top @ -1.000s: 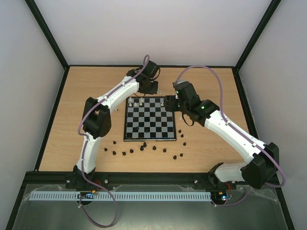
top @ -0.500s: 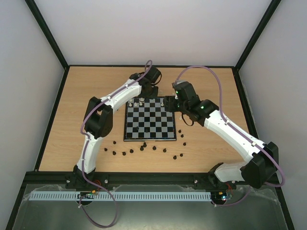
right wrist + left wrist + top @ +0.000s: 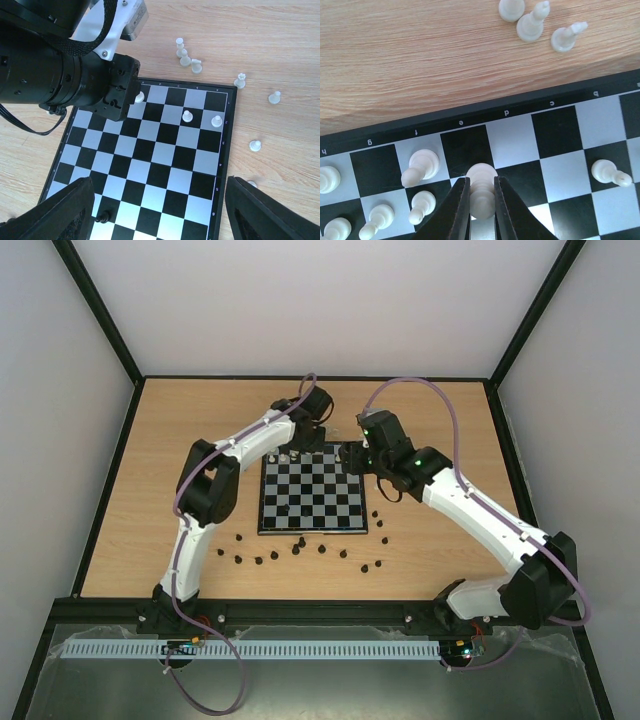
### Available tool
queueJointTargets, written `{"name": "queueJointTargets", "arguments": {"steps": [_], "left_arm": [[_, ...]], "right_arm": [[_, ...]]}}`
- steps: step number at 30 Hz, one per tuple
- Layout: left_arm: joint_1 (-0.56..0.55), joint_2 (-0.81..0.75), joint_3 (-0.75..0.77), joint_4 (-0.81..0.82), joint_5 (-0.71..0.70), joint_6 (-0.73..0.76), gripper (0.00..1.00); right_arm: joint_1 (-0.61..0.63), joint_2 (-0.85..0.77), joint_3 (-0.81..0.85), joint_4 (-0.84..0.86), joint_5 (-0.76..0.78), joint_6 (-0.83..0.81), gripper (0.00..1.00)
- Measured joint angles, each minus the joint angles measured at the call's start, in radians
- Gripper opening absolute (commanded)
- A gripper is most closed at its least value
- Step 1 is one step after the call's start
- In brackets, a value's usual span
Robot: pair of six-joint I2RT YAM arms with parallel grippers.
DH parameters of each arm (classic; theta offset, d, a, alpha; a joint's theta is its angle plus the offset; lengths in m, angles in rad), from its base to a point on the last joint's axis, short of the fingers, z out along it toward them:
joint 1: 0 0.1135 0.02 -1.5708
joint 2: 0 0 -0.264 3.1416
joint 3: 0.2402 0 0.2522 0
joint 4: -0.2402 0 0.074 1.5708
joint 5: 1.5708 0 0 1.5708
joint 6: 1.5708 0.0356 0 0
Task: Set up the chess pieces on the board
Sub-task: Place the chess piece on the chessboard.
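Left wrist view: the left hand is clamped on a white piece, its fingers pressed to both sides. It holds the piece low over the board, in the e file close to the lettered edge. Close on one side of the fingers stand five placed white pieces, spread over the f to h files. Farther off on the other side, a lone white piece occupies the b file. Past the fingertips and beyond the board's edge, three loose white pieces wait on the wooden surface.

Right wrist view: the right hand hangs over the board with its fingers wide apart and nothing between them. A single black piece stands on a square just inside one finger. Ahead of this hand and off to one side, white strays lie off the board.

Top external view: well away from both hands, along the board's opposite edge, scattered black pieces dot the surface.

Judged from this layout, the task is at an early stage. The white ranks are partly filled, several white pieces are unplaced, and the black side is barely begun.
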Motion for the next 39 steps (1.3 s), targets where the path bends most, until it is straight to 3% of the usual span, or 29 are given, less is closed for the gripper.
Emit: {"name": "queueJointTargets", "arguments": {"steps": [39], "left_arm": [[0.031, 0.042, -0.003, 0.063, -0.014, -0.008, 0.18]], "right_arm": [[0.000, 0.022, 0.000, 0.001, -0.021, 0.000, 0.72]]}}
